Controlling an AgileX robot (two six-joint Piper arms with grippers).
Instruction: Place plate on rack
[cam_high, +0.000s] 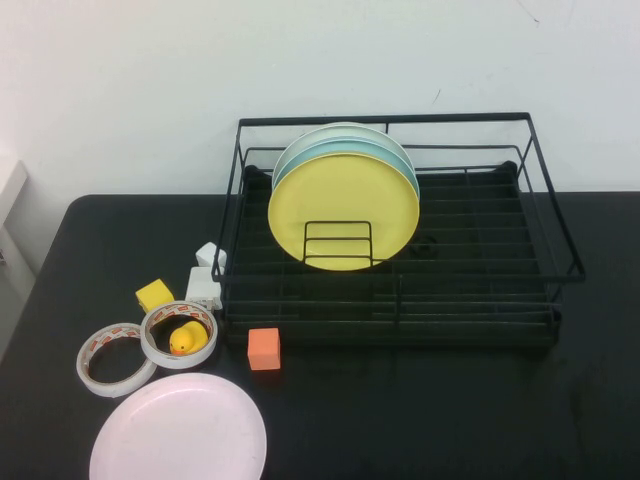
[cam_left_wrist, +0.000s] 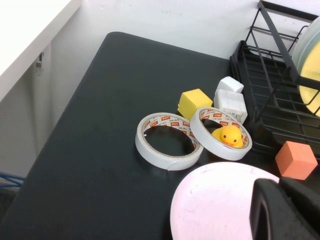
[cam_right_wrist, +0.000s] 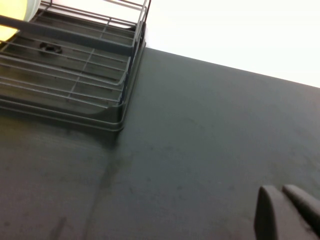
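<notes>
The pale pink plate (cam_high: 180, 430) lies flat on the black table at the front left; it also shows in the left wrist view (cam_left_wrist: 215, 205). The black wire rack (cam_high: 385, 119) stands at the back centre, with a yellow plate (cam_high: 343, 210) and a light teal plate (cam_high: 385, 152) upright in it. The rack shows in both wrist views, the left (cam_left_wrist: 270, 95) and the right (cam_right_wrist: 75, 95). My left gripper (cam_left_wrist: 279, 200) is shut and empty, well above the table. My right gripper (cam_right_wrist: 281, 195) is shut and empty over bare table right of the rack. Neither arm shows in the high view.
Between the pink plate and the rack lie two tape rolls (cam_high: 112, 358), one (cam_high: 180, 334) ringing a yellow rubber duck (cam_high: 183, 340), a yellow cube (cam_high: 154, 294), a white adapter (cam_high: 204, 284) and an orange cube (cam_high: 264, 348). The table's left edge (cam_left_wrist: 60, 125) is close.
</notes>
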